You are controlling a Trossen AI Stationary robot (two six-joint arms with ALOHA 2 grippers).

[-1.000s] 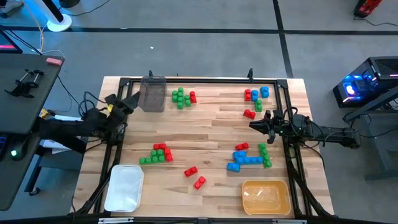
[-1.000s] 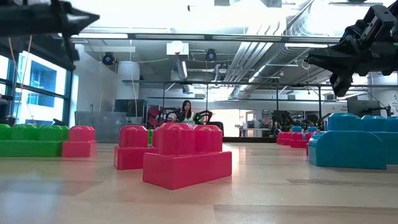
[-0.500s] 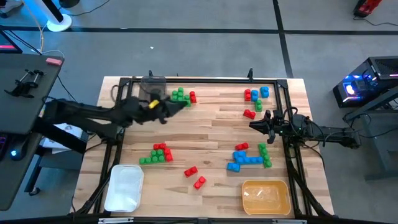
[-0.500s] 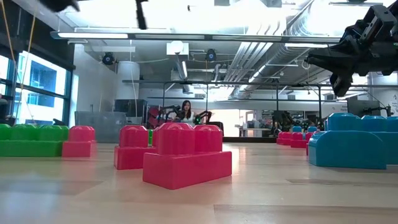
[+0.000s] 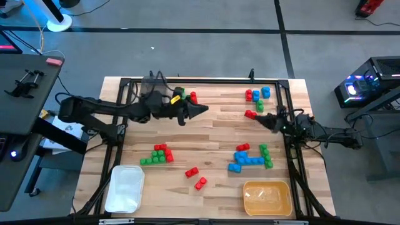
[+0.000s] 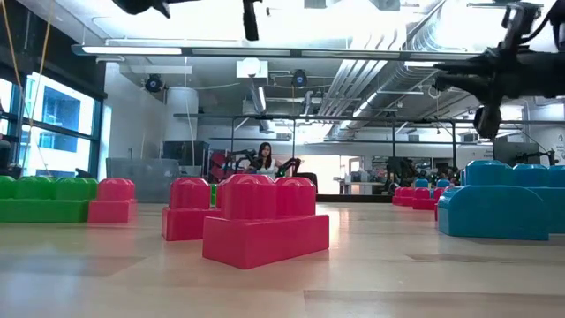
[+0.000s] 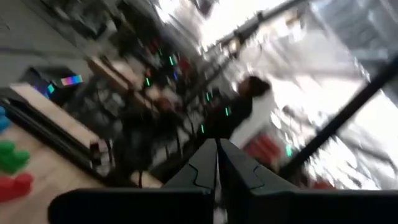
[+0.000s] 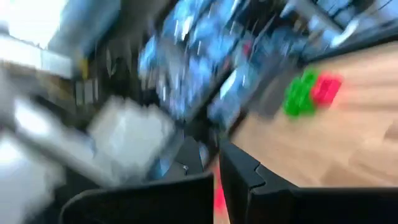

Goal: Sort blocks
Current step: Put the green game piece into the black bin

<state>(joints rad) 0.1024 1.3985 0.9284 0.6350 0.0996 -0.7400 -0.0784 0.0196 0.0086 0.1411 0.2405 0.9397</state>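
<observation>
Red, green and blue blocks lie in clusters on the wooden table: a green and red one at the far left [image 5: 182,97], a red, blue and green one at the far right [image 5: 257,95], a single red block [image 5: 249,114], a green and red cluster [image 5: 159,155], two red blocks [image 5: 195,177] and a blue, green and red cluster [image 5: 250,157]. My left gripper [image 5: 203,110] is shut and empty, held high over the far middle of the table; its shut fingers show in the left wrist view [image 7: 217,149]. My right gripper [image 5: 257,117] is shut and empty, just right of the single red block.
A grey bin [image 5: 153,94] stands at the far left, partly under my left arm. A white tray [image 5: 125,187] is at the near left and a yellow tray [image 5: 267,197] at the near right. A black frame [image 5: 206,80] runs along the table's edges.
My left gripper has swung from the table's left edge toward the right, over the grey bin and the far left cluster, and has risen. My right gripper has gone a little toward the far edge, toward the single red block, and has turned.
</observation>
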